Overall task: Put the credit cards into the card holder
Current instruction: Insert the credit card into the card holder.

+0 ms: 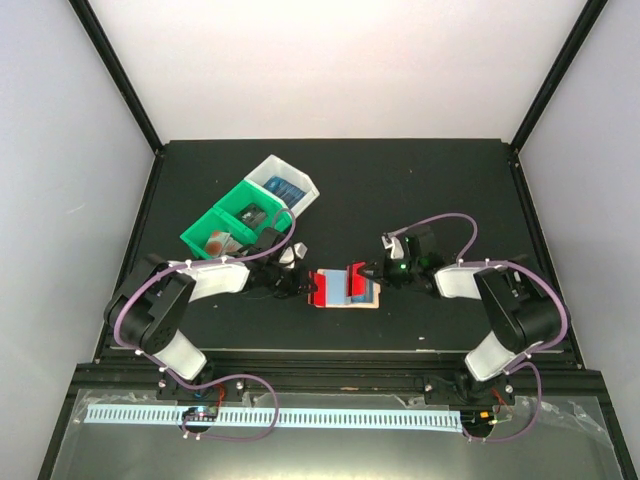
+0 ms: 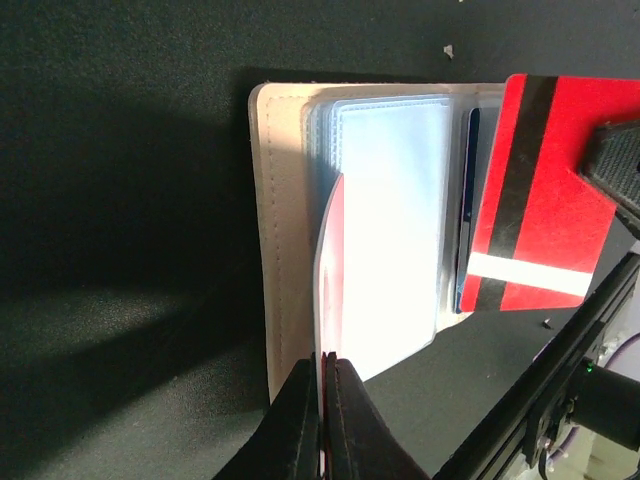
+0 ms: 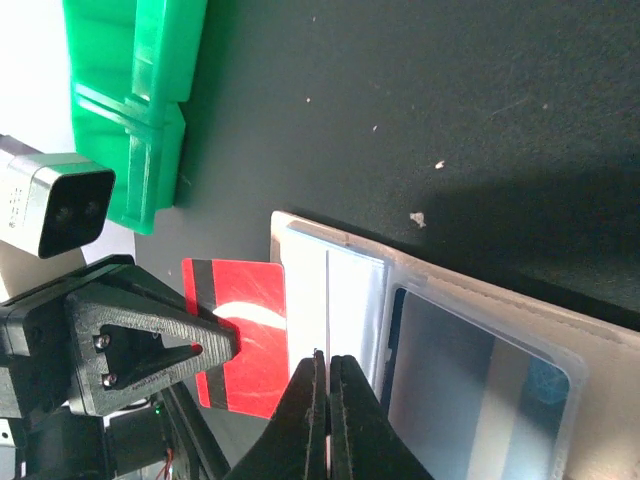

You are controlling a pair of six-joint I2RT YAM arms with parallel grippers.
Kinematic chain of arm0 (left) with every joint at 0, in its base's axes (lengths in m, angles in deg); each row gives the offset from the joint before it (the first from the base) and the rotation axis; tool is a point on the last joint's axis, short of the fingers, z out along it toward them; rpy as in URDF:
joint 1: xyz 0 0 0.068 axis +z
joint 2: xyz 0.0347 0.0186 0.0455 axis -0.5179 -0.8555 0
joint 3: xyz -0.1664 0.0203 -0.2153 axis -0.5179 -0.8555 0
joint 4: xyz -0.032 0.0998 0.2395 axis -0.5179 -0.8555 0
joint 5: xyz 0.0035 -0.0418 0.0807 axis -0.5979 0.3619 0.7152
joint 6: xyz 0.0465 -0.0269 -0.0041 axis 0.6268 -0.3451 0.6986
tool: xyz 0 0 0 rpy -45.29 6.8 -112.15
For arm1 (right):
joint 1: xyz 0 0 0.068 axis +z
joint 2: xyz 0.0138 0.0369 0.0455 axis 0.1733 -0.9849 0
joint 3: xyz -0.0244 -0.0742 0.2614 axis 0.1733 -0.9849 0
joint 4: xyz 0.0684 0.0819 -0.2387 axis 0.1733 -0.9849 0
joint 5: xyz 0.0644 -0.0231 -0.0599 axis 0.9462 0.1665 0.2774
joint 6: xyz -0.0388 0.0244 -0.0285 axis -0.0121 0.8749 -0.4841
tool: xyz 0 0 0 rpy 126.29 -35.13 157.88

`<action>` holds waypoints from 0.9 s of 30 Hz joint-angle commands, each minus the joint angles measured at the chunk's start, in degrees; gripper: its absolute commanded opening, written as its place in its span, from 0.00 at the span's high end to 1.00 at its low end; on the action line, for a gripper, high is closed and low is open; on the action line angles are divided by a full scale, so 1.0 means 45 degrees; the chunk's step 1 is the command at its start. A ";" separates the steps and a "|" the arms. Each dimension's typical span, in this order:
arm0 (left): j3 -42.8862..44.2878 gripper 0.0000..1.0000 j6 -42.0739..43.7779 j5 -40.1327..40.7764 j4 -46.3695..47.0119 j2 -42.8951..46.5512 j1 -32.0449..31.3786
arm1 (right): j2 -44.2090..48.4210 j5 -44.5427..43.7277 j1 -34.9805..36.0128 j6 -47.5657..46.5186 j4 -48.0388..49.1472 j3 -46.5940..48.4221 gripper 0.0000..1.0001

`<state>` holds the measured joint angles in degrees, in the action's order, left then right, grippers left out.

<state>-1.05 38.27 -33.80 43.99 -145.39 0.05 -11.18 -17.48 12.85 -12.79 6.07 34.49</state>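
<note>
The tan card holder (image 1: 347,304) lies open on the black table between the arms, its clear sleeves up. My left gripper (image 1: 304,287) is shut on a red card (image 1: 323,289) at the holder's left edge. In the left wrist view (image 2: 325,372) that card stands edge-on between the fingers, against a clear sleeve of the holder (image 2: 282,250). My right gripper (image 1: 369,272) is shut on a second red card (image 2: 540,200) with a black stripe, held upright over the holder's right half. A blue card (image 2: 467,200) sits in a slot. The right wrist view shows my right gripper (image 3: 322,365) over the holder (image 3: 610,345).
A green bin (image 1: 205,232) and a white bin (image 1: 300,205) stand at the back left, with more cards and small items inside. The green bin (image 3: 130,100) is close behind the left arm. The holder lies near the table's front edge.
</note>
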 commanded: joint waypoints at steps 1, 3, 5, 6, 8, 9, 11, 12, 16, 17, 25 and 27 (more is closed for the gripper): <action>0.0159 0.98 0.0376 0.1262 -0.0748 -0.0228 -0.0039 | 0.0501 -0.0890 -0.0068 -0.0199 -0.0115 -0.0347 0.99; 0.0160 0.98 0.0389 0.1264 -0.0774 -0.0231 -0.0039 | 0.0385 -0.0852 -0.0063 -0.0239 -0.0183 -0.0356 0.99; 0.0137 0.98 0.0366 0.1254 -0.0752 -0.0263 -0.0052 | 0.0171 -0.0736 -0.0080 -0.0239 -0.0108 -0.0356 0.99; 0.0140 0.98 0.0358 0.1251 -0.0756 -0.0261 -0.0063 | 0.0025 -0.0638 -0.0064 -0.0198 0.0009 -0.0356 0.99; 0.0123 0.98 0.0337 0.1226 -0.0756 -0.0229 -0.0062 | -0.0256 -0.0440 -0.0072 -0.0068 0.0375 -0.0375 0.99; 0.0122 0.98 0.0338 0.1237 -0.0779 -0.0240 -0.0082 | -0.0385 -0.0352 -0.0066 -0.0003 0.0529 -0.0373 0.99; 0.0118 0.98 0.0339 0.1235 -0.0792 -0.0231 -0.0088 | -0.0611 -0.0159 -0.0064 0.0183 0.0906 -0.0375 0.99; 0.0101 0.98 0.0340 0.1224 -0.0795 -0.0257 -0.0097 | -0.0727 0.0000 -0.0048 0.0297 0.1132 -0.0392 0.99; 0.0119 0.98 0.0318 0.1200 -0.0753 -0.0337 -0.0131 | -0.1316 0.0614 -0.0043 0.0974 0.2165 -0.0452 0.99; 0.0121 0.99 0.0306 0.1200 -0.0742 -0.0356 -0.0144 | -0.1440 0.0683 -0.0035 0.1094 0.2310 -0.0453 0.99; 0.0141 0.98 0.0272 0.1193 -0.0737 -0.0412 -0.0153 | -0.2038 0.0976 0.0097 0.1400 0.2721 -0.0394 0.99; 0.0151 0.98 0.0254 0.1190 -0.0740 -0.0414 -0.0168 | -0.2172 0.1019 0.0164 0.1522 0.2804 -0.0432 0.99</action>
<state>-0.89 38.80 -33.12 43.55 -145.39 -0.36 -19.46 -14.12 12.83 -6.96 16.80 33.25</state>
